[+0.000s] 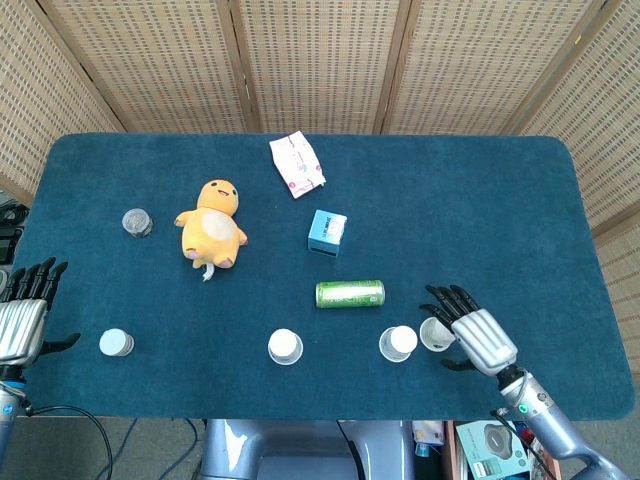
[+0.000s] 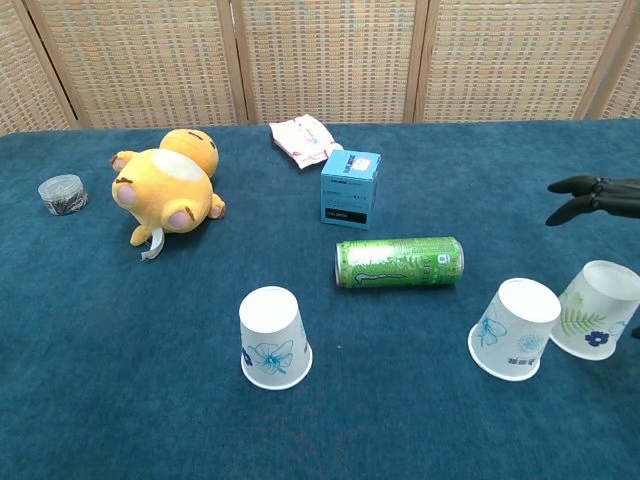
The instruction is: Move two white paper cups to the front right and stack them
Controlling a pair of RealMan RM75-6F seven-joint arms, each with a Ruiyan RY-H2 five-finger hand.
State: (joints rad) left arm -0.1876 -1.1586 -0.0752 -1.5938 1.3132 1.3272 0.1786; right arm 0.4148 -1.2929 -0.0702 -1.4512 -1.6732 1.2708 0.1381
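Where the dark blue carpeted worktop [image 1: 500,200] fills the head view, the yellow plush toy [image 1: 211,224] lies toward its left, with a green drink can [image 2: 399,262] on its side near the middle, its long axis running left to right and its lettering too small to read. Behind the can stands a small light blue carton [image 2: 350,187] with a dark label I cannot read. Three white paper cups with blue flower prints stand upside down along the front edge: the centre cup [image 2: 272,337], the right-hand cup [image 2: 516,328] tilted slightly, and the far-right cup [image 2: 598,309] just beside it, showing a green leaf print. The right hand [image 1: 472,335] sits beside that cup, fingers [image 2: 580,186] spread apart, holding nothing. The left hand [image 1: 22,318] rests off the front left corner, fingers apart.
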